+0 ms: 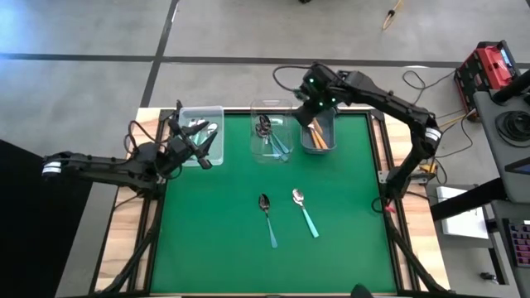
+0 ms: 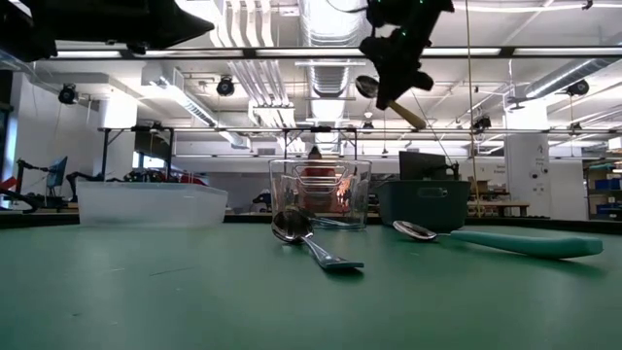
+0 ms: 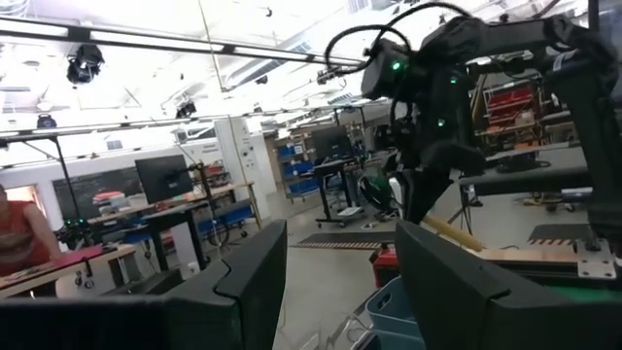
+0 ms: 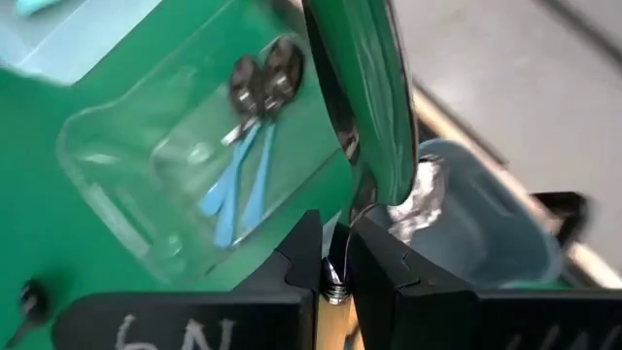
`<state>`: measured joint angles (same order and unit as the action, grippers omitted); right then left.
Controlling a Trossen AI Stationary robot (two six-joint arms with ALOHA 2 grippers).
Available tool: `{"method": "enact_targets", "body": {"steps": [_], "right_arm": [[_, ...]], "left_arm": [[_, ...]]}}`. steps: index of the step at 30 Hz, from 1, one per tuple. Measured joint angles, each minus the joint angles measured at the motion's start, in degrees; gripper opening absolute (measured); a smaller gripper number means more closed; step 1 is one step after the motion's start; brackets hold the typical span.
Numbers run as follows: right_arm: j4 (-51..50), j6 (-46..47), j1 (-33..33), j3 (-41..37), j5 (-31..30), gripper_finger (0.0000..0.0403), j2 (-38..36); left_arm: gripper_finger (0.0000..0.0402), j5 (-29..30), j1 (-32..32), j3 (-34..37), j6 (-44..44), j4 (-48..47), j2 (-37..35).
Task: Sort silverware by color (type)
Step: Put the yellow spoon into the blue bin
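Right claw (image 4: 333, 261) clamped on an orange-handled spoon (image 2: 389, 97), above the grey bin (image 1: 318, 132).

Risk: released off-centre, it could strike the rim and fall outside. Two spoons (image 1: 267, 218) lay loose on the surface below; three sat in the clear bin (image 4: 194, 165) beside. Left claw (image 1: 201, 149) waited apart, fingers open.

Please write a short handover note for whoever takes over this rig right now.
Right end effector: shut on an orange-handled spoon, held in the air above the grey bin.
Left end effector: open, empty, over the left clear bin.
Done: that left bin holds spoons, the middle clear bin holds blue-handled spoons, and the grey bin holds orange-handled ones.
Left: release the held spoon, then sort the dark-bowled blue-handled spoon and the mint-teal-handled spoon lying on the green mat.
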<state>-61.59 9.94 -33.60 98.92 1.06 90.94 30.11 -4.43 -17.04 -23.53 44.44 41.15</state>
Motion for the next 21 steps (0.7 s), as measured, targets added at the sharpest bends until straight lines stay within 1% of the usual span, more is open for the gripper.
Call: {"method": "enact_targets", "body": {"steps": [2,4,8,12,19,21], "right_arm": [[0.4,-1.3,-2.1,-1.4,4.8,0.0024,0.0],[1.3,-2.6,-4.1,-3.2,8.0,0.0024,0.0],[3.6,-4.0,-7.5,-7.8,8.5,0.0024,0.0],[7.6,-4.4,-10.6,-12.5,11.4,0.0024,0.0],[15.0,-2.3,-14.2,-20.8,13.2,0.0027,0.0],[17.3,-2.0,-14.9,-23.1,14.6,0.0026,0.0]], "left_arm": [[0.0176,0.0,0.0,0.0,0.0,-0.3,0.0],[0.0176,0.0,0.0,0.0,0.0,-0.5,0.0],[0.0176,0.0,0.0,0.0,0.0,-0.5,0.0],[0.0176,0.7,0.0,0.0,-0.2,-0.6,0.0],[0.0176,0.9,0.0,0.0,-0.9,-0.9,0.0],[0.0176,0.9,0.0,0.0,-0.9,-0.9,0.0]]}}
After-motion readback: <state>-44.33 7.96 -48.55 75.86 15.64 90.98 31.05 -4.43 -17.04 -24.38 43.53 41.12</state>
